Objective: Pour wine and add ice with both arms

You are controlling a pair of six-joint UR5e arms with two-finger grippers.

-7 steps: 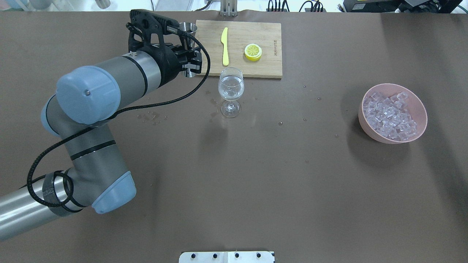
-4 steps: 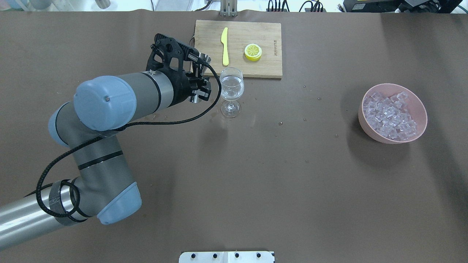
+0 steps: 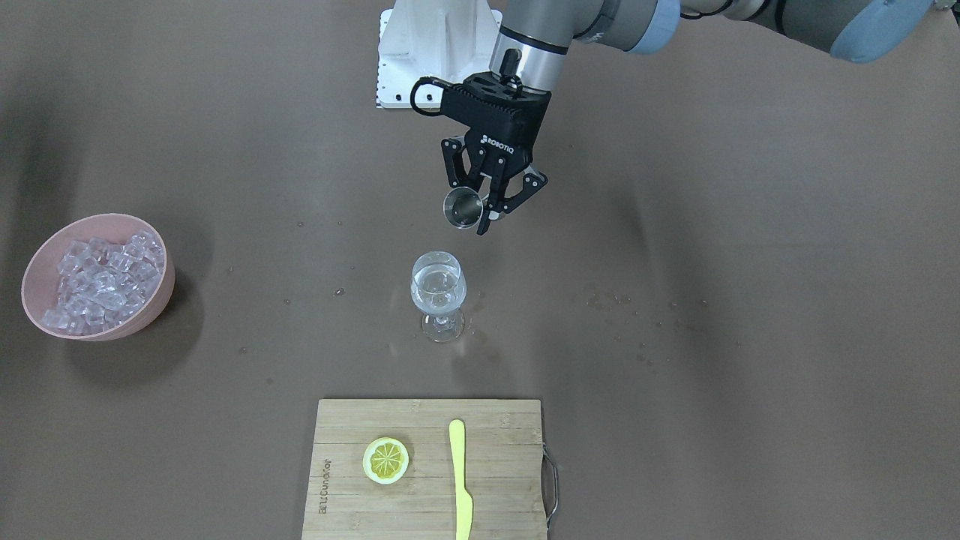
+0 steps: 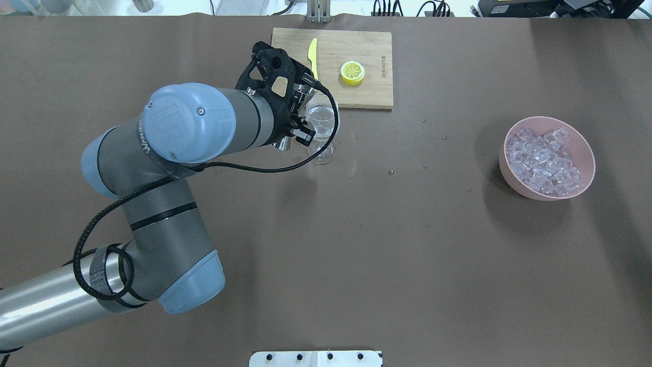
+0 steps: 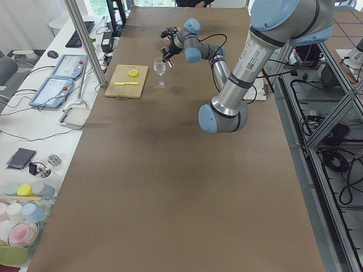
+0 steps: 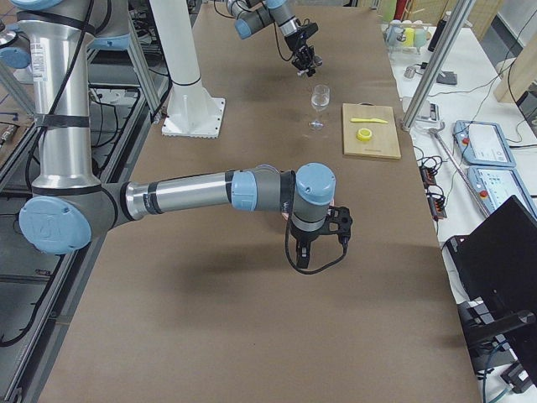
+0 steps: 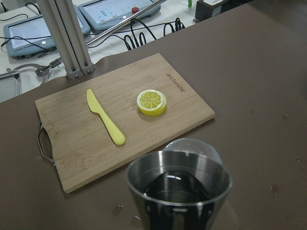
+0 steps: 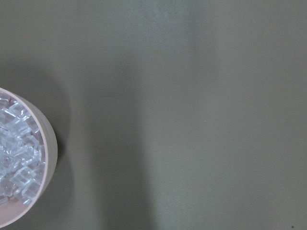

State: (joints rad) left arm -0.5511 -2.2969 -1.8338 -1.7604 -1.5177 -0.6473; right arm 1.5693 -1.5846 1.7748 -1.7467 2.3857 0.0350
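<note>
Near glass (image 3: pixel 439 289), left claw (image 3: pixel 478 204), jigger (image 3: pixel 461 208) (half-hidden overhead)

The table (image 4: pixel 407 255) is dark brown. The bowl (image 4: pixel 511 179) is pink, the ice (image 4: pixel 542 163) clear and whitish. The cutting board (image 4: pixel 374 86) is pale striped wood; the lemon slice (image 4: pixel 352 72) and the knife (image 3: pixel 461 480) are yellow. The steel measuring cup (image 3: pixel 463 208) is silver, the left gripper (image 3: pixel 495 204) black.
</note>
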